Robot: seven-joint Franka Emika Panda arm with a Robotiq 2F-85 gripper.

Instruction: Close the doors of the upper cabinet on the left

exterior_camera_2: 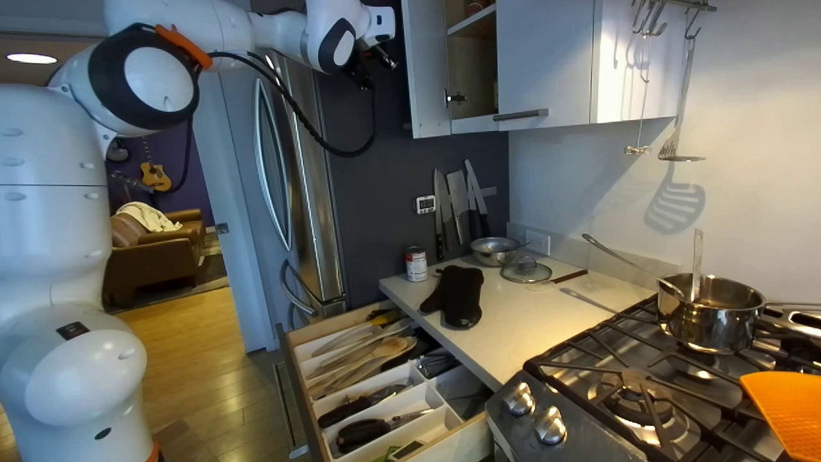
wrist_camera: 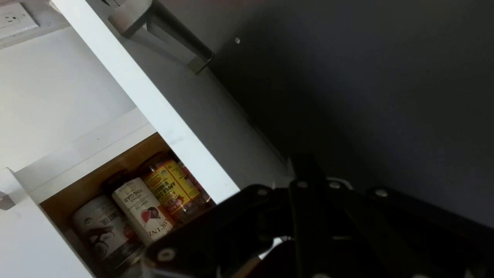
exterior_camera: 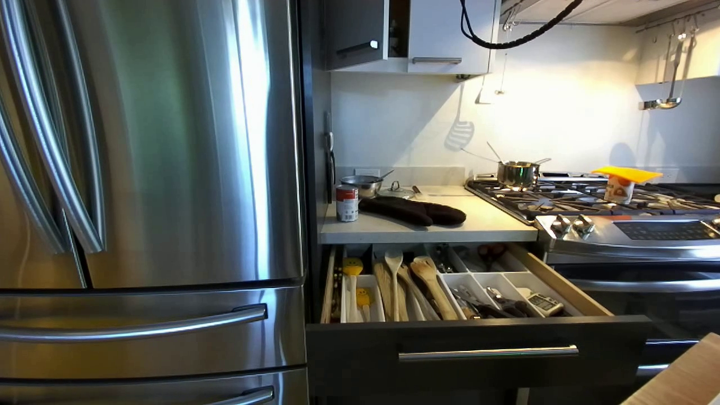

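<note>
Though pale and bar-handled, left door (exterior_camera_2: 426, 70) open, right door (exterior_camera_2: 545, 58) flush; fingers (wrist_camera: 303, 170) together, empty.

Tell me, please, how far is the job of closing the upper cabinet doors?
Done: the right door looks shut in both exterior views. Under way: the hand is by the outer face of the left door, perhaps about to push it; the wrist view is too dark to tell contact. Remaining: that door stands open, with bottles showing inside the upper cabinet, so it must be swung shut.
</note>
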